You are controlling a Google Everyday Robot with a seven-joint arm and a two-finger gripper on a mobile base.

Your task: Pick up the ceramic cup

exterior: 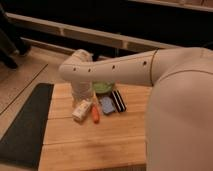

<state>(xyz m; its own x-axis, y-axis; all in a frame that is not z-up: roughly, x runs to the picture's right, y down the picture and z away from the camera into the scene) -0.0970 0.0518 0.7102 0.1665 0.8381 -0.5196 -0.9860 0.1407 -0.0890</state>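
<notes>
My white arm (pixel 115 67) reaches in from the right across the wooden table (pixel 95 142) and bends down at the back left. My gripper (pixel 84 96) points down at the end of it, just left of the green bowl (pixel 103 88) and above the white bottle (pixel 81 110), which lies on its side. The ceramic cup is in view; it shows pale under the gripper, just behind the bottle.
An orange carrot-like item (pixel 95 114), a blue packet (pixel 106 105) and a black item (pixel 118 101) lie beside the bowl. A dark mat (pixel 25 125) lies left of the table. A dark counter edge (pixel 100 37) runs behind.
</notes>
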